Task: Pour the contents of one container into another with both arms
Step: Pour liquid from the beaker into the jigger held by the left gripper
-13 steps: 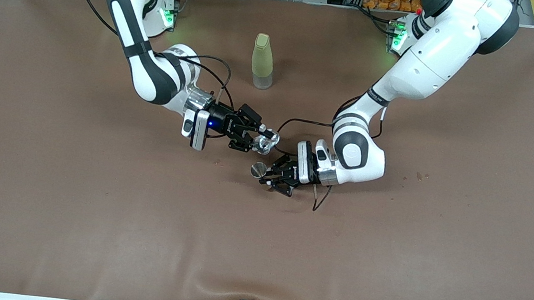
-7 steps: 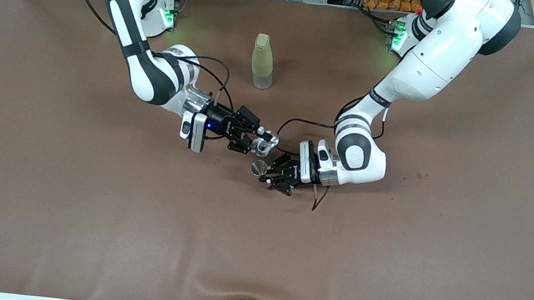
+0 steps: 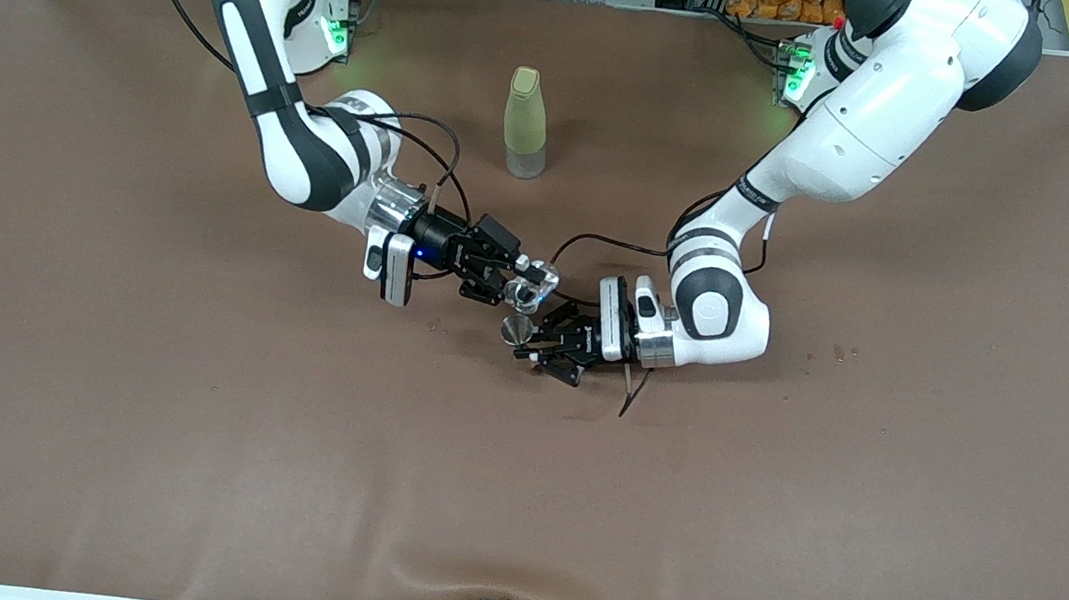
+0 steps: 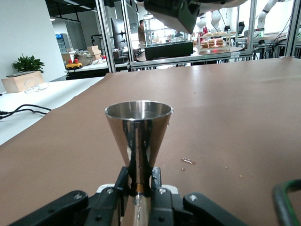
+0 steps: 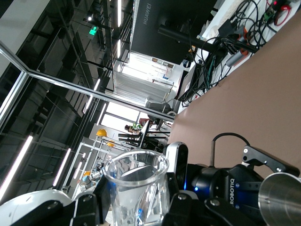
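Pouring well calls for the tipped glass cup [image 3: 532, 290], pinched in the right gripper [image 3: 525, 282], to have its lip just above the round rim of the metal measure [image 3: 518, 329]. The left gripper [image 3: 530, 345] clamps that measure at its narrow waist [image 4: 139, 176] and holds it upright over the middle of the table [image 3: 179, 421], nearer the front camera than the bottle [image 3: 525, 123]. Tilt the cup slowly, keep the measure level, and avoid letting the rims knock.

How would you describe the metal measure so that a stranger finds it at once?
Follow the left arm to its gripper over the middle of the brown table. Its jaws are shut on the metal measure: silvery and hourglass-shaped, unlike the clear glass cup beside it.
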`<state>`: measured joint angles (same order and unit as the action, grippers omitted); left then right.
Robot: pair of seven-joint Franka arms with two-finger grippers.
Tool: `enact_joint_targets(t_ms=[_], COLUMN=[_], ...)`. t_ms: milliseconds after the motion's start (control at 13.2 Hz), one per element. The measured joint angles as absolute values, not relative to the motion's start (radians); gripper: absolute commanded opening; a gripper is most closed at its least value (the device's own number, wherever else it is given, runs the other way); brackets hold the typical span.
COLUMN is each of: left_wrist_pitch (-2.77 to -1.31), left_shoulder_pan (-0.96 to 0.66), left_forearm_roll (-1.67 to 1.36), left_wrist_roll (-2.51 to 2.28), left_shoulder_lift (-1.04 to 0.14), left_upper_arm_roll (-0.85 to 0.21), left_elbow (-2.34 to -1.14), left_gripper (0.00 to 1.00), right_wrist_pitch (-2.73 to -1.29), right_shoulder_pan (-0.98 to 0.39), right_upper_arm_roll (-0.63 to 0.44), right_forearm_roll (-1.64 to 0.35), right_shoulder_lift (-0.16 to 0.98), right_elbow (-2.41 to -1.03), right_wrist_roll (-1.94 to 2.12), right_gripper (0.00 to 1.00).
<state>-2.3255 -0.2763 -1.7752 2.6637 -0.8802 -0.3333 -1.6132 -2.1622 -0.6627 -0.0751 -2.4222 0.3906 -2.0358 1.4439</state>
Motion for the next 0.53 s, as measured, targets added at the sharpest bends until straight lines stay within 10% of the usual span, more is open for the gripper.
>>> enact_joint_targets(t_ms=[530], left_wrist_pitch=[-2.324], left_shoulder_pan=[-0.276], left_forearm_roll=[-1.781], left_wrist_roll=[2.665], left_shoulder_lift=[-0.881], left_upper_arm_roll=[-0.333], left_elbow=[-1.617], left_gripper=[0.0], right_wrist_pitch=[-2.164], right_shoulder_pan=[-0.663], right_upper_arm_roll=[-0.075], right_forearm_roll=[-2.422], right_shoulder_lift=[0.397], right_elbow=[-2.036], right_wrist_roll=[1.424], right_gripper=[0.2])
